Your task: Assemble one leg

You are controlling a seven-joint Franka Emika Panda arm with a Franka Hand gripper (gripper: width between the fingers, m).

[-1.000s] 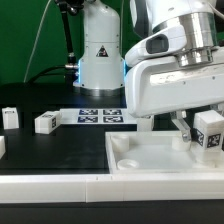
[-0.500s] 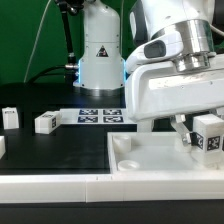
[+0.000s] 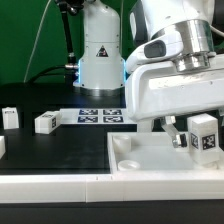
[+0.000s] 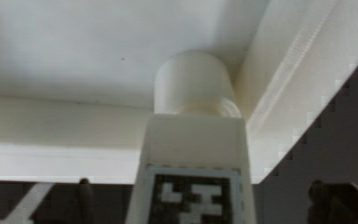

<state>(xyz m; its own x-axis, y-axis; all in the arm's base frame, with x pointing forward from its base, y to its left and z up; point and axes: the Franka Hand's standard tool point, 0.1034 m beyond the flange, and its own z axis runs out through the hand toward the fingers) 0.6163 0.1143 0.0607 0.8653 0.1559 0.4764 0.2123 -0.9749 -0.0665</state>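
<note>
My gripper (image 3: pixel 197 128) is open around a leg (image 3: pixel 204 134), a small white block with a black-and-white tag facing the camera. It is at the right part of the large white tray (image 3: pixel 150 150). In the wrist view the leg (image 4: pixel 194 120) runs from between the dark fingers (image 4: pixel 60 200) toward the tray's raised rim (image 4: pixel 274 60), with its square end at the round socket in the inside corner. I cannot tell whether that end touches the tray.
Three more white legs (image 3: pixel 10 117) (image 3: pixel 45 122) are on the black table at the exterior view's left. The marker board (image 3: pixel 100 115) lies behind them near the robot base. A round socket (image 3: pixel 128 162) sits in the tray's near left corner.
The gripper has opened wider, and the leg has shifted slightly toward the exterior view's left. Nothing else has moved.
</note>
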